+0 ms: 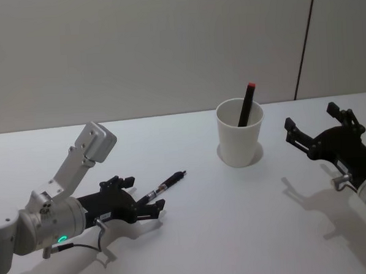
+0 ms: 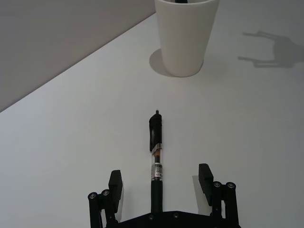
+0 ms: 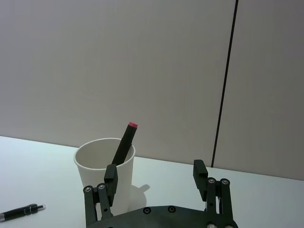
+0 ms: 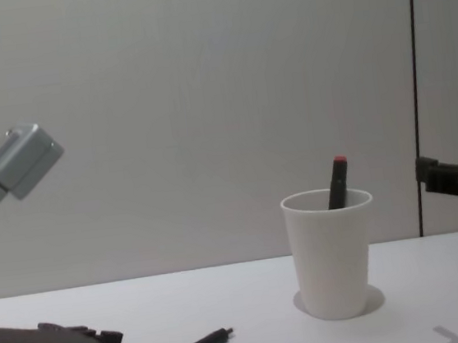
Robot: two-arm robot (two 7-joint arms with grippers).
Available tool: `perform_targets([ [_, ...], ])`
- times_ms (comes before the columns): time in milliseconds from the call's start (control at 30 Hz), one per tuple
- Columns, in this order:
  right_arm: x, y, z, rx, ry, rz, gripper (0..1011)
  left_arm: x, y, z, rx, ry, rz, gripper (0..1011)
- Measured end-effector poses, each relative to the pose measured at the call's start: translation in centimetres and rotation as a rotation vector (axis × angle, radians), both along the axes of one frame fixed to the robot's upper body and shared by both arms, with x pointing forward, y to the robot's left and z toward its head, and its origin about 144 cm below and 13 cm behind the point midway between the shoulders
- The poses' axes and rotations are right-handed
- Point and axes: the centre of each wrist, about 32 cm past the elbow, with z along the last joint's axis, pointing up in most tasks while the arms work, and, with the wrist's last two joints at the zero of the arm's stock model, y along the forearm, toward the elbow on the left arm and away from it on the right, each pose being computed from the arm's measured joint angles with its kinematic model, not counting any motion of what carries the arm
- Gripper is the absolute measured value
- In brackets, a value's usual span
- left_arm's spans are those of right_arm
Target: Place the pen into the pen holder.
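A black pen [image 1: 164, 187] with a clear barrel lies flat on the white table [image 1: 206, 222], clicker end toward the pen holder. My left gripper [image 1: 143, 193] is low over the pen's tip end and open. Its two fingers straddle the barrel [image 2: 156, 152] without touching it. The pen holder [image 1: 239, 137], a white paper cup, stands upright farther back, with a black red-topped pen [image 1: 247, 103] leaning inside. To the right of the cup, above the table, my right gripper [image 1: 311, 119] hangs open and empty. It faces the cup [image 3: 92, 166].
A plain grey wall [image 1: 166, 46] rises behind the table's far edge, with a dark vertical seam [image 1: 304, 41] at the right. The left arm's grey link [image 1: 85, 151] slants up above the table at the left.
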Motion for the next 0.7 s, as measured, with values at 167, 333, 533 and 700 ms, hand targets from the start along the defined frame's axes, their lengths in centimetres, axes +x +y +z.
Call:
perform_targets([
  [167, 0.0, 0.0, 0.0, 0.0, 0.0, 0.0, 1001, 0.2, 0.05, -0.23, 0.006, 0.01, 0.009, 1001],
  [333, 0.0, 0.0, 0.0, 0.0, 0.0, 0.0, 1001, 0.36, 0.1, -0.42, 0.012, 0.016, 0.017, 1001],
  [533, 0.0, 0.0, 0.0, 0.0, 0.0, 0.0, 1001, 0.49, 0.15, -0.62, 0.02, 0.023, 0.03, 1001],
  [700, 0.0, 0.0, 0.0, 0.0, 0.0, 0.0, 1001, 0.55, 0.17, -0.71, 0.026, 0.024, 0.037, 1001],
])
